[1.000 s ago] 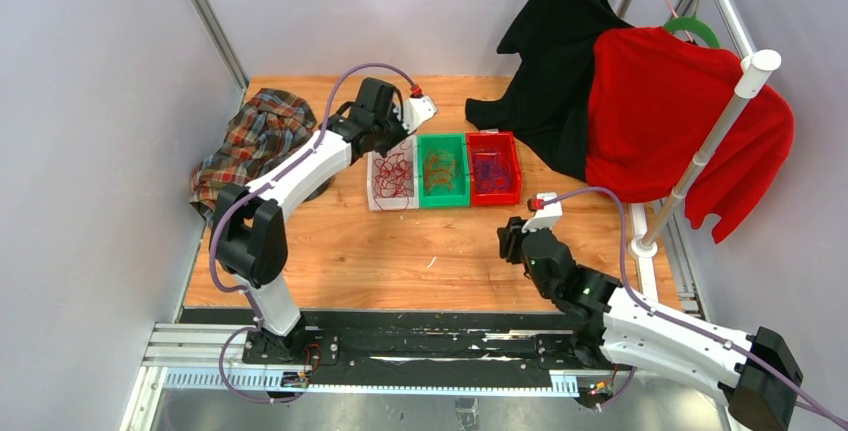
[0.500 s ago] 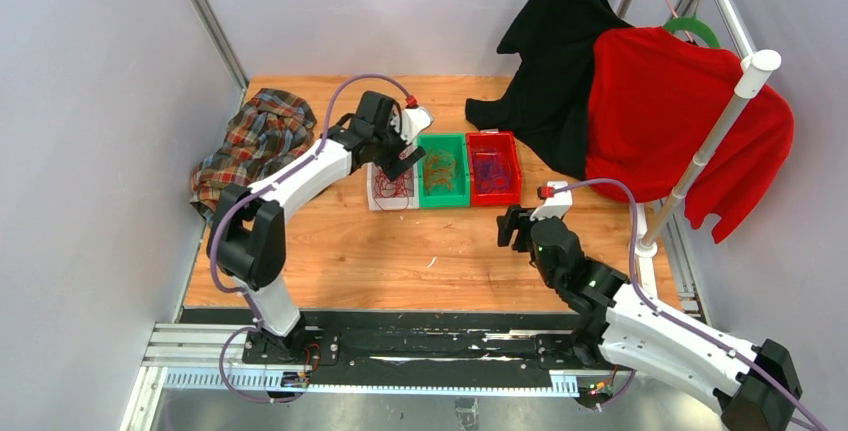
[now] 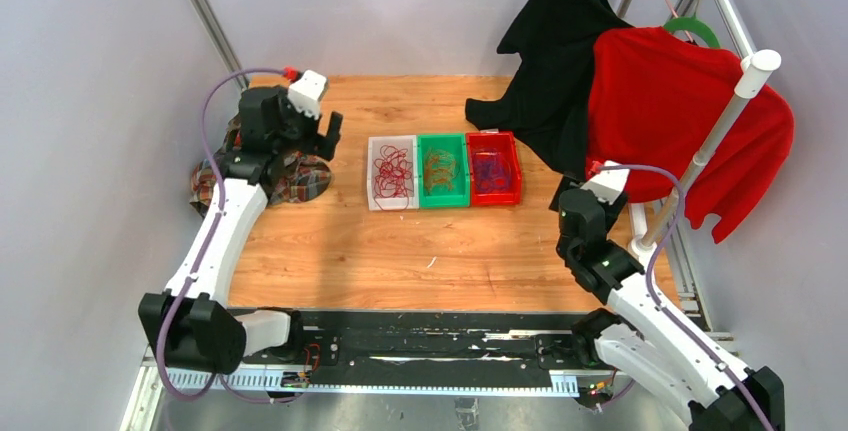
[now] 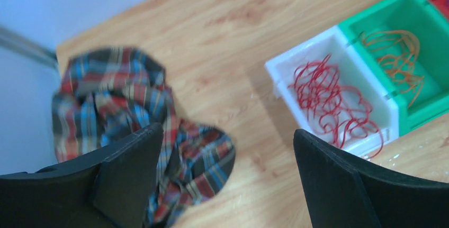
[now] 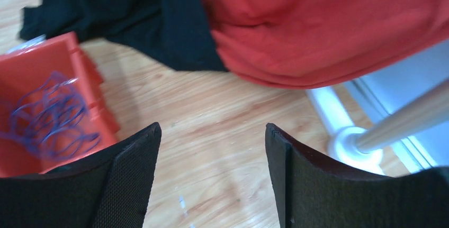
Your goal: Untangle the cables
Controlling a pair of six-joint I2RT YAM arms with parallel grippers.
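Note:
The cables lie sorted in three small bins at the table's middle. Red cables (image 3: 392, 173) (image 4: 331, 103) fill the white bin (image 3: 374, 189). Orange cables (image 3: 441, 169) (image 4: 394, 58) are in the green bin (image 3: 461, 198), and purple cables (image 3: 492, 168) (image 5: 47, 114) in the red bin (image 3: 514, 173). My left gripper (image 3: 328, 137) (image 4: 227, 133) hovers open over the plaid cloth's edge, left of the white bin, holding nothing. My right gripper (image 3: 572, 213) (image 5: 212, 130) is open and empty above bare wood, right of the red bin.
A crumpled plaid cloth (image 3: 262, 141) (image 4: 116, 96) lies at the left edge. A black garment (image 3: 550, 61) (image 5: 132, 11) and a red shirt (image 3: 670, 121) (image 5: 328, 21) hang from a rack at the right. The rack's white foot (image 5: 349, 143) stands close to my right fingers.
The left arm pulled away from the white bin to the left and its jaws opened. The right arm swung right toward the rack and opened wider.

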